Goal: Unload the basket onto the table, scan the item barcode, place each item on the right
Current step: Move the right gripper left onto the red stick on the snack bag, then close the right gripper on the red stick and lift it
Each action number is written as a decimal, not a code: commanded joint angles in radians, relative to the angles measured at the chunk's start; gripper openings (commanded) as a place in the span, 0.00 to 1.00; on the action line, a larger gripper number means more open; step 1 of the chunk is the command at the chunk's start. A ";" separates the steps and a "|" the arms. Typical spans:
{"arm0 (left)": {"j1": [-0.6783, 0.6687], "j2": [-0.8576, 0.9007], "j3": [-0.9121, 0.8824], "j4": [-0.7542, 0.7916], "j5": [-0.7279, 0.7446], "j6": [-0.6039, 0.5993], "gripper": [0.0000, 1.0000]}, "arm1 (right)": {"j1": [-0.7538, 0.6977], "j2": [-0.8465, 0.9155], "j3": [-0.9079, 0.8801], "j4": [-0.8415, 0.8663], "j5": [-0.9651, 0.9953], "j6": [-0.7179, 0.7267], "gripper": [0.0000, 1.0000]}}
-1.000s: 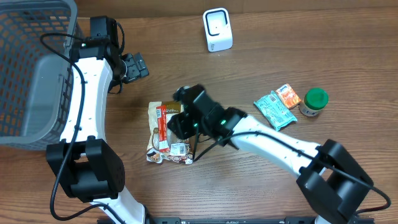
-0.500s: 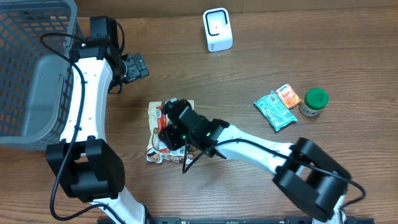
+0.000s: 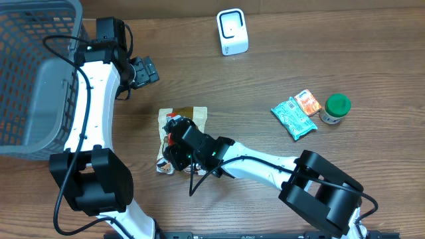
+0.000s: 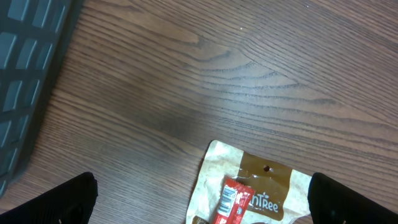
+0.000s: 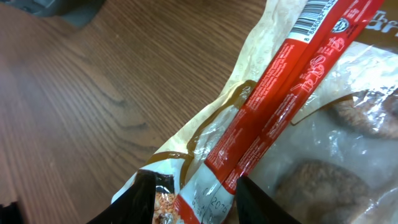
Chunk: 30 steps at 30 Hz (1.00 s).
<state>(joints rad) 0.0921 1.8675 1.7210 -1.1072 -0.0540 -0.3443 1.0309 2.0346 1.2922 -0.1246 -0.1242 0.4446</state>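
The snack bag lies flat on the wooden counter, a little to the left of its middle. It is a cream and brown bag with a clear window, and a red strip runs along it. At one end of this strip a barcode is printed, and it faces upward.

The right claw is low over the bag, at the end nearer to the front edge of the counter. Its two fingers stand partly apart, one on each side of the red strip. I cannot tell if they already touch the bag.

The left claw hangs above bare wood toward the back left part of the counter, beside the grey basket which fills the back left corner. Its jaws are wide apart and hold nothing.

The white scanner stands near the back edge, about the middle, well apart from the bag. Toward the right side lie a teal packet and a small orange packet, with a jar with a green lid just beside them.
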 commanded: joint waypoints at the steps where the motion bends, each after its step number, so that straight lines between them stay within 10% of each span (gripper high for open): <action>1: -0.001 0.009 0.002 0.001 -0.008 0.008 1.00 | 0.002 0.027 0.016 0.019 0.064 0.000 0.43; 24: -0.001 0.009 0.002 0.001 -0.008 0.008 1.00 | 0.004 0.081 0.016 0.041 0.148 0.087 0.42; 30: -0.001 0.009 0.002 0.001 -0.008 0.008 1.00 | 0.003 0.073 0.018 0.045 0.145 0.087 0.13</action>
<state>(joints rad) 0.0921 1.8675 1.7210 -1.1072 -0.0544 -0.3439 1.0340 2.1014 1.2930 -0.0807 0.0109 0.5255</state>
